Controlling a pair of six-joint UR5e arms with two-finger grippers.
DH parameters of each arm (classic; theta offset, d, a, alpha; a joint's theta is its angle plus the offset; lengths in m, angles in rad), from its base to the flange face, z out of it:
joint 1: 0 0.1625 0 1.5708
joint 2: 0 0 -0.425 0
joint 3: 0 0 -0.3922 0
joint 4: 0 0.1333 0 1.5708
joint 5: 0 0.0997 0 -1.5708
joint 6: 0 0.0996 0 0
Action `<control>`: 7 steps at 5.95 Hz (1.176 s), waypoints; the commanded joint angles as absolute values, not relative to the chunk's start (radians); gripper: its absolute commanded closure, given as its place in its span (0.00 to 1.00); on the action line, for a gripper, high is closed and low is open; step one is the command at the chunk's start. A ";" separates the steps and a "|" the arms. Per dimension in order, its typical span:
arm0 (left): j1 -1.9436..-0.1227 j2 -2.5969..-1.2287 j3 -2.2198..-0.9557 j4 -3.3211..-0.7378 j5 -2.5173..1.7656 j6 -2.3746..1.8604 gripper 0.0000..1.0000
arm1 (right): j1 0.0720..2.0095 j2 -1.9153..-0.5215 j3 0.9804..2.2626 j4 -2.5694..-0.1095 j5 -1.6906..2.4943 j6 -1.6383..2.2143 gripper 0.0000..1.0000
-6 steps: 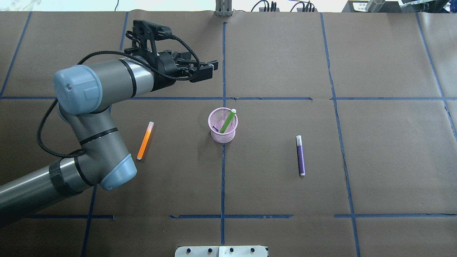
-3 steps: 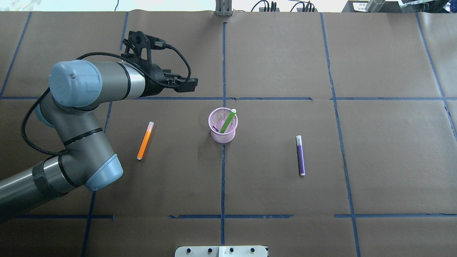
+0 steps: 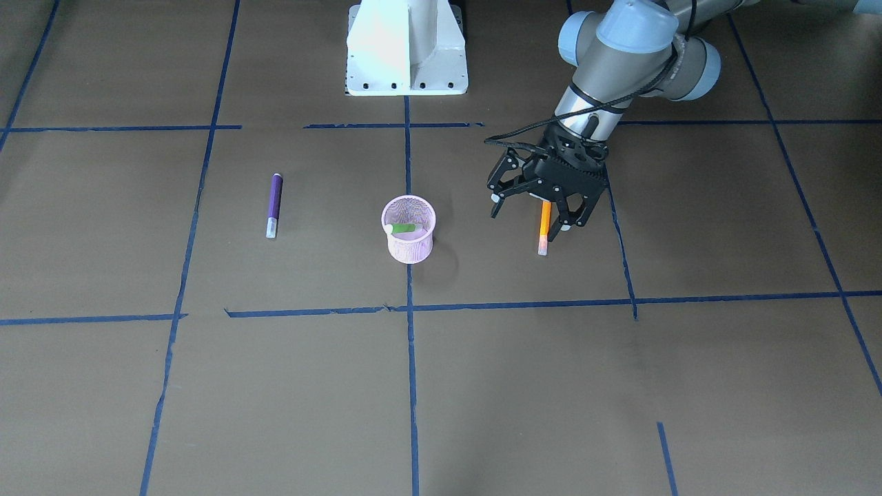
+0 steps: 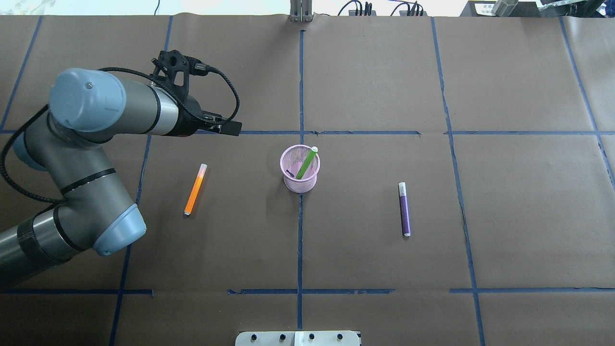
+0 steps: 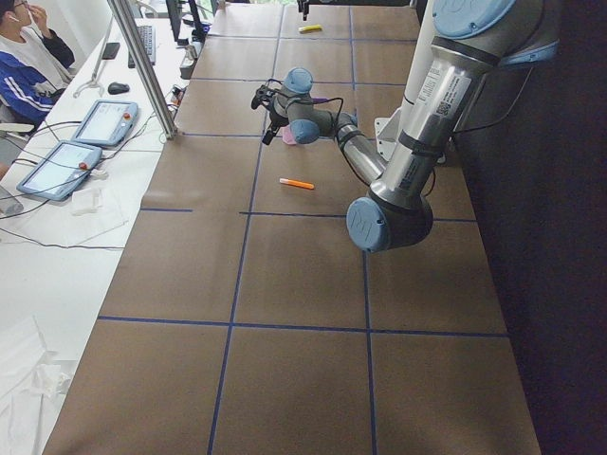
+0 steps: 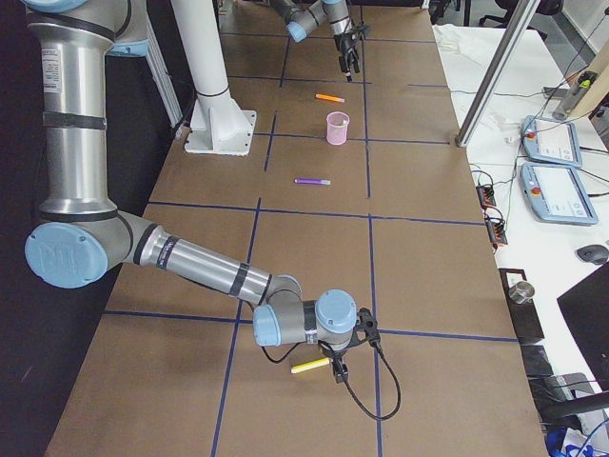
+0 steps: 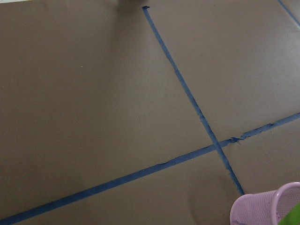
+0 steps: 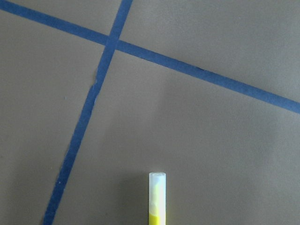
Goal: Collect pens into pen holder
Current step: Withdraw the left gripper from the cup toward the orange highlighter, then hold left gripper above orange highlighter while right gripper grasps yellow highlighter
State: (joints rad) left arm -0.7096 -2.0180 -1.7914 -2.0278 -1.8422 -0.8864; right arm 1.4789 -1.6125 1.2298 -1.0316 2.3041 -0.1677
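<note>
Brown paper table (image 4: pixel 365 72), blue tape grid (image 4: pixel 300 240). Your left gripper (image 3: pixel 532 213) hangs spread wide near the orange pen (image 4: pixel 195 189). Green pen (image 4: pixel 306 164) leans inside pen holder (image 4: pixel 300 185); purple pen (image 4: pixel 404 209) lies well apart. Right gripper (image 6: pixel 337 369): open wide just above the yellow pen.

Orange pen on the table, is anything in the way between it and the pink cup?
No, nothing visible. Between the slim orange pen and the pink wire-mesh cup lies only the brown paper covering the table. The cup holds a green pen, leaning, with room beside it.
</note>
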 commanded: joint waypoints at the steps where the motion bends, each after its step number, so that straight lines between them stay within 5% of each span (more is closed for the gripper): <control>1: -0.715 -2.005 -1.790 -2.014 -1.852 -0.881 0.00 | 1.457 -1.611 1.197 -0.912 2.304 -0.163 0.00; 7: -0.713 -2.003 -1.776 -2.023 -1.848 -0.879 0.00 | 1.436 -1.583 1.115 -0.911 2.344 -0.167 0.00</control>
State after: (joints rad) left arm -0.7138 -2.0034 -1.7780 -2.0221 -1.8485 -0.8794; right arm 1.4359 -1.5865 1.1259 -0.9113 2.3466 -0.1657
